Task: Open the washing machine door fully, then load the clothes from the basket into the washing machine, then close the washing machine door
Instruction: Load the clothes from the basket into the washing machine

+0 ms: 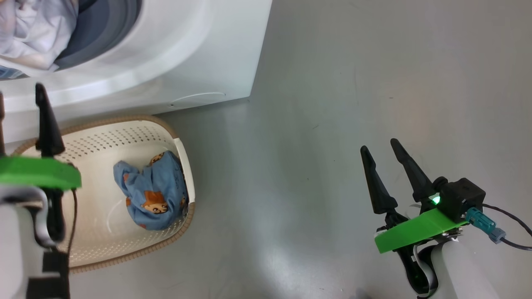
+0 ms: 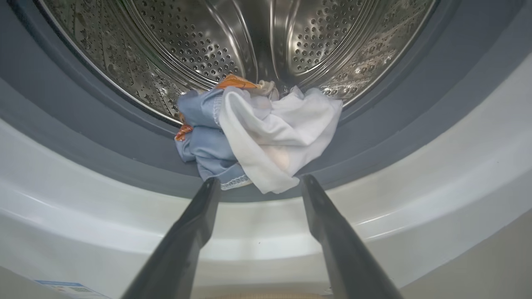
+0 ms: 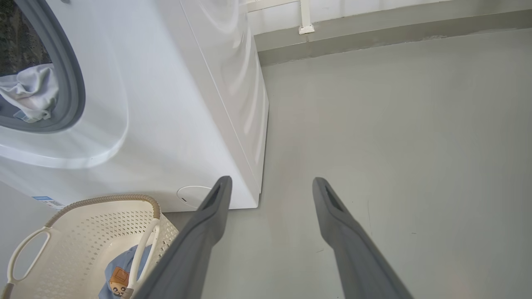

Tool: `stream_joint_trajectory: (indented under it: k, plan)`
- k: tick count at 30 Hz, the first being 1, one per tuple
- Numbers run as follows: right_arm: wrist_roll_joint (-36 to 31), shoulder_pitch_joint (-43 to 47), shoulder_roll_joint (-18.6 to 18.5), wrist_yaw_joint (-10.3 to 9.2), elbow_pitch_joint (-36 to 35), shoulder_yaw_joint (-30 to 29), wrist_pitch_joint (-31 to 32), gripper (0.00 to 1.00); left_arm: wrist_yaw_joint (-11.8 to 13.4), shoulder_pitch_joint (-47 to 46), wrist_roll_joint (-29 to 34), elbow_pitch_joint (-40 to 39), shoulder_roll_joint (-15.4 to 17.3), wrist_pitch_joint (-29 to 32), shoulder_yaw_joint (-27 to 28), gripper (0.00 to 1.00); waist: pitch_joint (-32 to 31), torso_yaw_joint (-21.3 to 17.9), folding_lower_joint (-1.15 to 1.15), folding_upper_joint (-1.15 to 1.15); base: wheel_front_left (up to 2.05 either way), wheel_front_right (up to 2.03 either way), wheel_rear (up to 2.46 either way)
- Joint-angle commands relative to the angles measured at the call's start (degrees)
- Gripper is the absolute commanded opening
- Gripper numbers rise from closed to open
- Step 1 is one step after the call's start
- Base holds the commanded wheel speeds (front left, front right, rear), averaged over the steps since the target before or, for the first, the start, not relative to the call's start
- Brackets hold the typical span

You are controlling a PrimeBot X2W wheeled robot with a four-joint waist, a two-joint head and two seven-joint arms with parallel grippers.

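Loading stood roughly half done, by our reading: the washing machine (image 1: 199, 62) was open, and one blue-and-white garment (image 2: 257, 133) lay draped over the grey gasket (image 2: 83, 137) at the mouth of the steel drum (image 2: 266, 37), its lower edge hanging outward rather than fully inside. A second blue printed garment (image 1: 153, 195) sat bunched in the basket (image 1: 124, 133), which stood on the floor (image 1: 353, 83) just in front of the machine. Left to do were moving that piece, perhaps pushing the first deeper, and closing the door. Our left hand (image 2: 259, 182) pointed at the drum mouth, fingers spread wide and empty, tips just short of the draped cloth. Our right hand (image 1: 378, 144) hovered over the floor well to the right, likewise wide and empty.
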Motion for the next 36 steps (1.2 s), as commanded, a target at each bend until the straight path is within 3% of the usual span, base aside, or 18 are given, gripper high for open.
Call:
stream_joint_trajectory:
  k: [1,8,23,24,25,26,30,36]
  plan:
    - [0.2,-0.2,0.3,0.09,-1.0,1.3,-0.3,1.0,-0.3,-2.1,-0.3,0.4,2.7,2.2,1.1,1.0,0.2,-0.1,0.0,0.0,0.0,0.0,0.0]
    - [0.5,-0.4,0.4,0.09,-0.7,1.5,-0.3,1.0,-0.9,-8.4,-1.3,4.4,4.9,6.6,0.5,1.0,0.9,-0.5,0.0,0.0,0.0,0.0,0.0]
    - [0.9,-0.9,0.7,0.09,-0.7,1.5,-0.3,1.0,0.7,-19.3,-3.9,14.2,7.1,14.3,1.1,1.0,3.8,-1.2,0.0,0.0,0.0,0.0,0.0]
    - [0.9,-0.9,0.7,0.09,-0.6,1.5,-0.3,1.0,0.9,-19.9,-3.9,14.7,7.2,14.7,0.9,0.92,3.9,-1.3,0.0,0.0,0.0,0.0,0.0]
    - [1.0,-1.0,0.7,0.09,-0.6,1.5,-0.3,1.0,1.1,-20.5,-4.0,15.2,7.3,14.9,1.0,0.5,4.1,-1.3,0.0,0.0,0.0,0.0,0.0]
    - [1.0,-1.0,0.7,0.09,-0.5,1.5,-0.3,1.0,1.3,-21.0,-4.0,15.7,7.3,15.0,0.9,0.0,4.2,-1.3,0.0,0.0,0.0,0.0,0.0]
    - [1.3,-1.0,0.7,0.09,-0.3,1.5,-0.3,1.0,1.8,-22.7,-3.8,17.6,7.5,14.7,0.5,0.0,4.1,-1.4,0.0,0.0,0.0,0.0,0.0]
    - [1.6,-1.0,0.7,0.09,-0.3,1.4,-0.3,1.0,1.5,-25.7,-2.6,18.8,8.0,9.7,-1.0,0.0,4.0,-1.3,0.0,0.0,0.0,0.0,0.0]
